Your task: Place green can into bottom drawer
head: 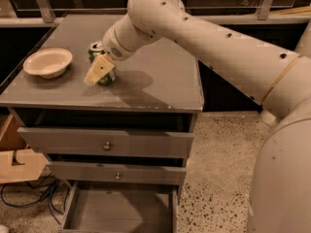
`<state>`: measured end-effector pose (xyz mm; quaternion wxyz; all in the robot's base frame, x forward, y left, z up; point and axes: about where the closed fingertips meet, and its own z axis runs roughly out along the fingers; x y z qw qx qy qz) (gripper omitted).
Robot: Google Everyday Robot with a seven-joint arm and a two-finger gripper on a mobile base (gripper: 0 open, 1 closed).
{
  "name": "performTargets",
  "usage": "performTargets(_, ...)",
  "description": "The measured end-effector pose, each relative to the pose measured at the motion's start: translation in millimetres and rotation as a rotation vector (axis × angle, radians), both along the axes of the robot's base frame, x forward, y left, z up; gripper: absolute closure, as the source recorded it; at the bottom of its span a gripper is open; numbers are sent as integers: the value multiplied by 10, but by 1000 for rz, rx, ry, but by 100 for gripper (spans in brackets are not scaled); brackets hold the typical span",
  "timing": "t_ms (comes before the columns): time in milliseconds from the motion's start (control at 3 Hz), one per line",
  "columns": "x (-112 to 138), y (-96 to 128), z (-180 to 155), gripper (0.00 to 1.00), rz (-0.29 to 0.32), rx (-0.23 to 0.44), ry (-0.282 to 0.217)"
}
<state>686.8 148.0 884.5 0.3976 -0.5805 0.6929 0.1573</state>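
The green can (95, 48) stands upright on the grey cabinet top (155, 76), left of the middle. My gripper (98, 73) reaches down from the right on the big cream arm. It is right at the can, and its cream tip covers the can's front and middle. The can's silver top and green base still show. The bottom drawer (121, 210) is pulled open at the foot of the cabinet, and its flat grey floor shows bare.
A cream bowl (48, 62) sits on the cabinet top, left of the can. Two upper drawers with small round knobs (107, 145) are slightly pulled out. Cardboard (19, 165) and blue cables (46, 194) lie on the floor at left. Speckled floor lies to the right.
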Motion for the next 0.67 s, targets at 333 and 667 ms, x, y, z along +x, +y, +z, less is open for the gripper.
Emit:
performTargets(333, 9, 10, 7, 18, 1, 2, -1)
performTargets(667, 9, 11, 6, 42, 1, 2, -1)
